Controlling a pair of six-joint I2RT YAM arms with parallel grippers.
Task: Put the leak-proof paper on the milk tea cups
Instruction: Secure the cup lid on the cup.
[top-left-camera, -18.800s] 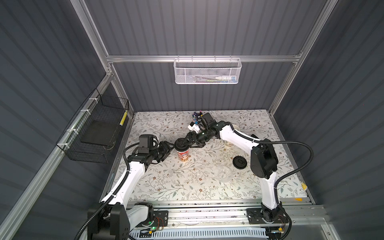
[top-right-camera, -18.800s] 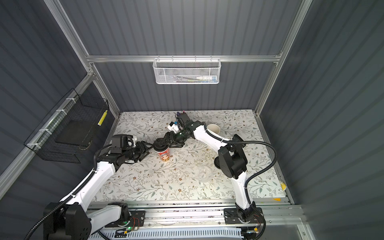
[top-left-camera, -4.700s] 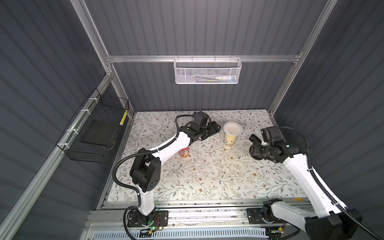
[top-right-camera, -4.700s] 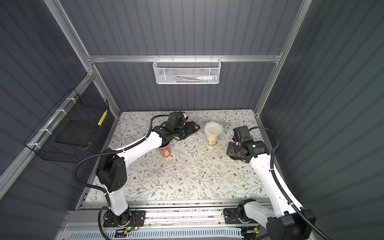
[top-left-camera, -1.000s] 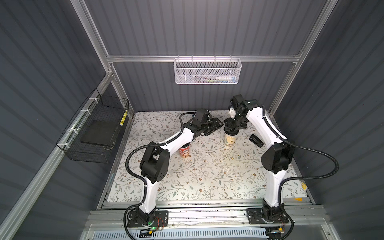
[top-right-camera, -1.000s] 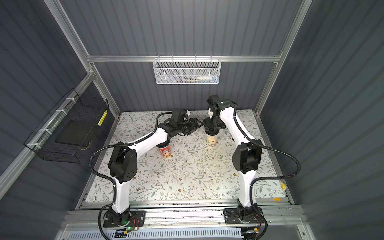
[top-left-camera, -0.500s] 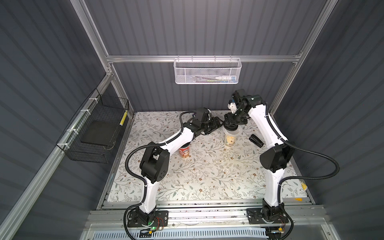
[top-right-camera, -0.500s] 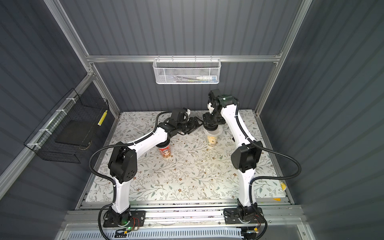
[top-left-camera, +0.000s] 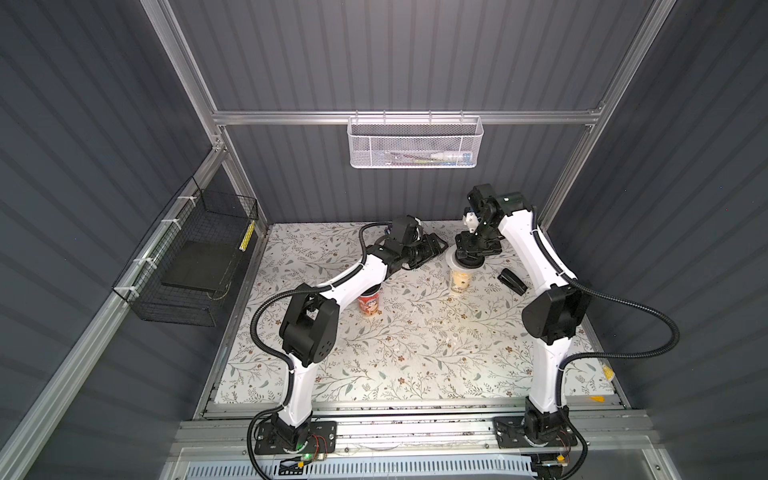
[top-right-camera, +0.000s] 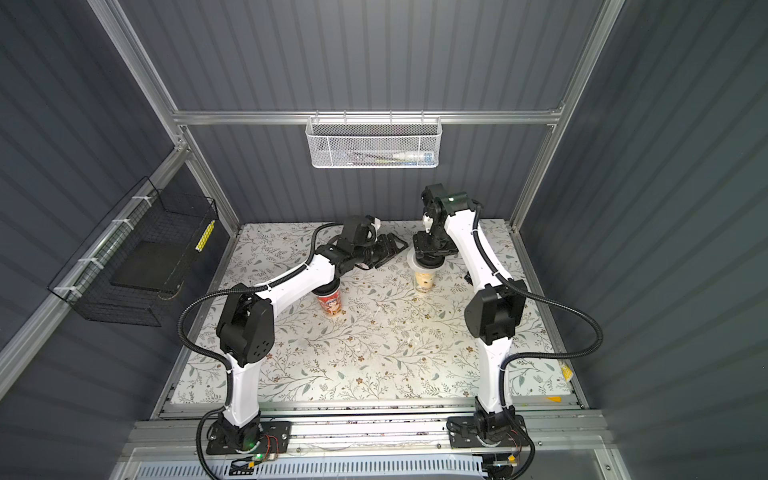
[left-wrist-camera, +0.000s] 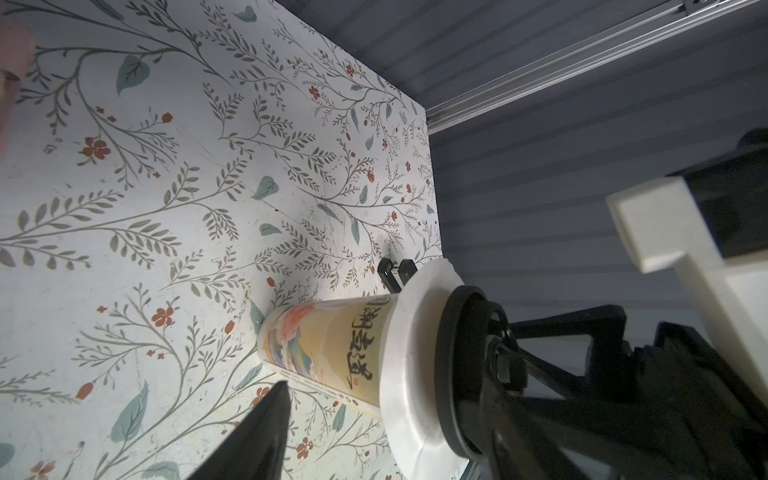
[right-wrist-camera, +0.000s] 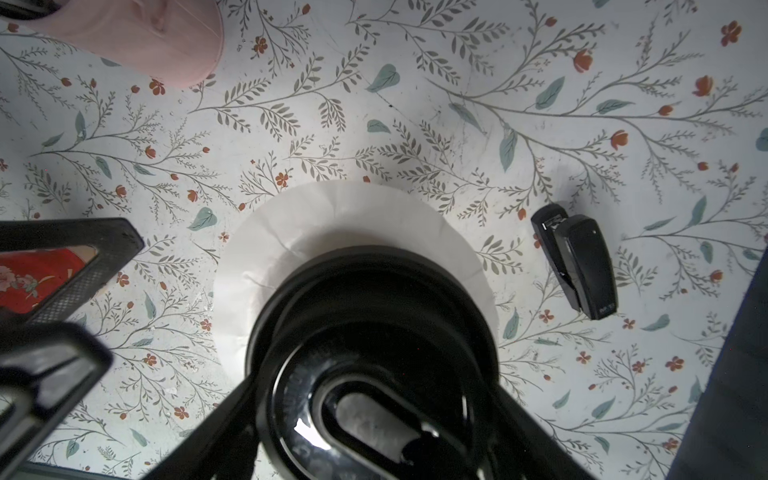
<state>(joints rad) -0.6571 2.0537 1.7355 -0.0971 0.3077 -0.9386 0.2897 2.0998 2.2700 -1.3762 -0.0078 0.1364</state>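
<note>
Floral tabletop carries the cream cup, a white paper sheet lying across its mouth. Right tool clamps a black lid over the sheet; left tool, jaws apart, hovers beside. Red cup stands beneath the left arm.

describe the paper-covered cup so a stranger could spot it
On the floral table, look toward the back, beneath the right arm. The pale cream-yellow cup stands there, white paper over its mouth under a black lid; the other cup is red-orange.
</note>
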